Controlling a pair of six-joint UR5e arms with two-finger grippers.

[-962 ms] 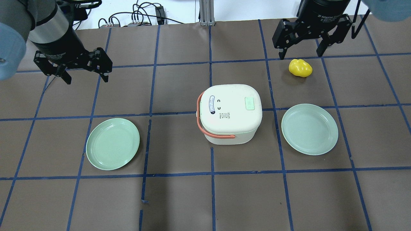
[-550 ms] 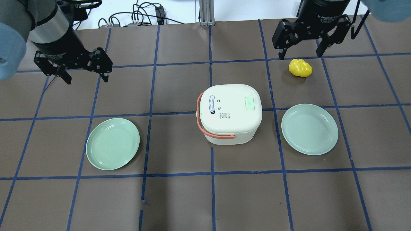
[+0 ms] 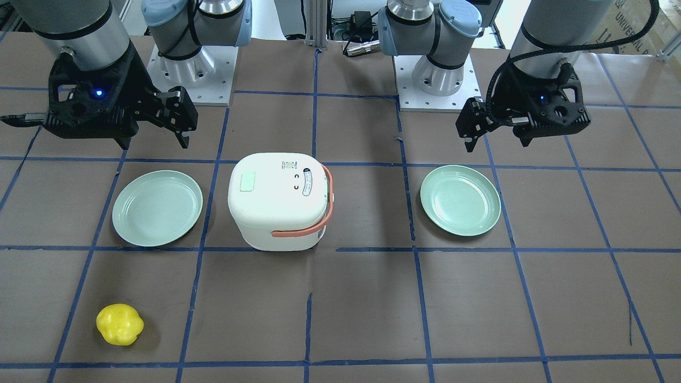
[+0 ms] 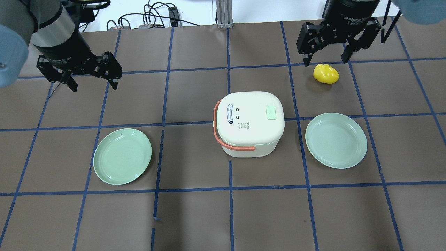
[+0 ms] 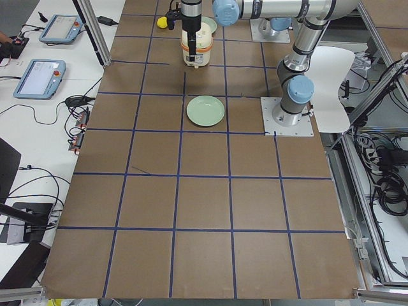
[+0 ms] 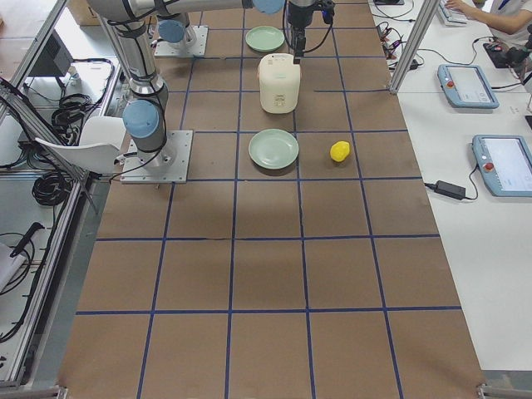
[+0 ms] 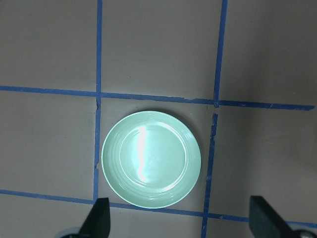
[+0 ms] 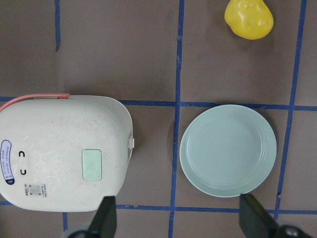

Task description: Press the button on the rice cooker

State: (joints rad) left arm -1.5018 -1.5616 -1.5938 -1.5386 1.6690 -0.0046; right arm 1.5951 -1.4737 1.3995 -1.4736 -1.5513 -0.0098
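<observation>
— Jaws first, from overhead: finding the left gripper (image 4: 94, 87) splaying wide, clasping nothing, hanging at 10 o'clock from the rice cooker (image 4: 249, 122). Finding the right gripper (image 4: 325, 62) splaying just as wide, touching nothing, hovering at 1 o'clock, just above the yellow toy (image 4: 325, 74).

— Fearing what, then?

— Fearing a straddle. Coming down this wide, probably missing the pale green button (image 4: 271, 112) sitting on the lid's 3 o'clock side. Or pressing off-centre and shoving the cooker sideways.

— Facing the robot now?

— Reading the same: both pairs of fingers gaping, gripping only air, with the cooker standing mid-table, well apart from either.

— Trusting the side views?

— Showing too little for judging any jaws.

— Checking the wrist cameras?

— On the left, peering between wide-parted fingertips (image 7: 96, 220) at a green plate (image 7: 151, 158) only. On the right, catching the button at 8 o'clock of the frame. Possibly nudging the toy or snagging the orange handle (image 8: 34, 97) while swinging across.
</observation>
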